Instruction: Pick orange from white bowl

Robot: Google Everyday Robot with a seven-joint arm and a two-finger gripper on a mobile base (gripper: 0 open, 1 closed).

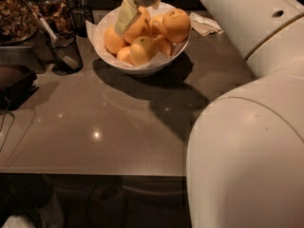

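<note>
The white bowl (100,32), lined with white paper, stands at the back middle of the counter and holds a pile of fruit. The orange (141,29), tall and deep orange, sits high in the pile at its left middle. A rounder orange (176,24) lies to its right and a smaller yellowish fruit (143,51) in front. My gripper (133,20) reaches down from the top edge into the bowl, right at the orange's upper left side. Its wrist hides the orange's top.
A black mesh cup (64,52) with a utensil stands left of the bowl. A tray of brown food (16,18) and a dark object (14,82) sit at far left. A crumpled napkin (205,25) lies right of the bowl. My white arm (247,151) fills the right.
</note>
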